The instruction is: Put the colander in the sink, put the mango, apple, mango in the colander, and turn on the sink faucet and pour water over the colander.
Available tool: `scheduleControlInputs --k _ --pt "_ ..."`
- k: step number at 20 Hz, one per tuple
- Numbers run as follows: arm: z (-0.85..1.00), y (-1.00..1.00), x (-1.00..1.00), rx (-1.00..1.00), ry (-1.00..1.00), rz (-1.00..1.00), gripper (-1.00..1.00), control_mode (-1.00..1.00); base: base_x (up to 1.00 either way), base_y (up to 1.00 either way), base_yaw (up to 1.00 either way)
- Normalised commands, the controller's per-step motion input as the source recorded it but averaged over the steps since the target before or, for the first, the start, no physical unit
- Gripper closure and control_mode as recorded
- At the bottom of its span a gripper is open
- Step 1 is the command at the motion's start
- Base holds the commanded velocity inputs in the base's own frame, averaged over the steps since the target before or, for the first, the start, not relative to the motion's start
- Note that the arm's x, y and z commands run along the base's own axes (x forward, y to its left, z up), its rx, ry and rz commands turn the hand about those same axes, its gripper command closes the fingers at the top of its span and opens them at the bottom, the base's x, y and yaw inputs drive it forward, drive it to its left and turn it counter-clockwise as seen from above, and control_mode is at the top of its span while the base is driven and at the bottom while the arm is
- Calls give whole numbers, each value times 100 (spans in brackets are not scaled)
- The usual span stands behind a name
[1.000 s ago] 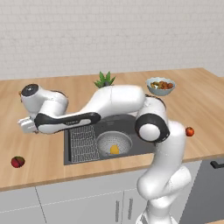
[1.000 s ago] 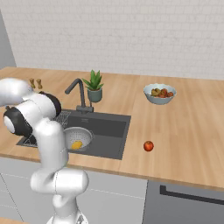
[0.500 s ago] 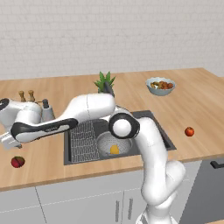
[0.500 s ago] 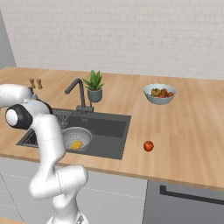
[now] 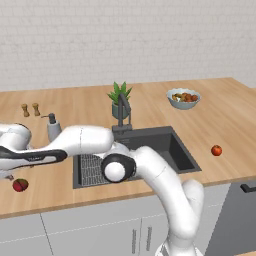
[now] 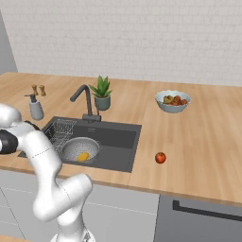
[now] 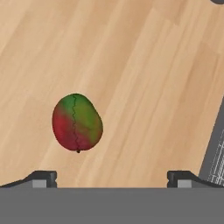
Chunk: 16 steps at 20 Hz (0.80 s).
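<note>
Over the last second the arm has swung out from above the sink [image 5: 172, 142] toward the counter on the sink's left, so that the hand now hangs over a red-and-green mango [image 7: 77, 122] lying on the bare wood; from the left base camera this same mango [image 5: 20, 185] sits well to the left of the sink, near the counter's front edge. The gripper [image 7: 112, 177] shows its two dark tips far apart with nothing between them, and the mango lies ahead of them and closer to one tip, so the hand probably needs to centre itself before descending. That swing suggests the robot has turned to fetching the next fruit. Inside the sink, the colander [image 6: 81, 149] already rests on the basin floor beside the wire rack [image 6: 60, 130], and a single yellow-orange fruit [image 6: 82, 156] lies in it, most likely the first mango, though it is too small to be sure. The apple [image 6: 160, 157] sits on the counter well to the right of the sink, untouched. A pale fruit bowl [image 6: 173, 100] heaped with fruit stands farther back and to the right of the sink. The sink faucet [image 6: 85, 100] rises behind the sink, and no water can be made out, so two fruits and the rinsing seem to remain
</note>
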Motion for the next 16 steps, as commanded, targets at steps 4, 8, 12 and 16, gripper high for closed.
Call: scheduleControlInputs --k 4,8,12,16 --pt "-41 0 0 0 8 14 -100 -100 0 0 0" --pt "-47 0 0 0 7 17 -100 -100 0 0 0" --pt "-49 0 1 2 7 19 -100 -100 0 0 0" --pt "-40 0 18 12 5 22 -100 -100 0 0 0"
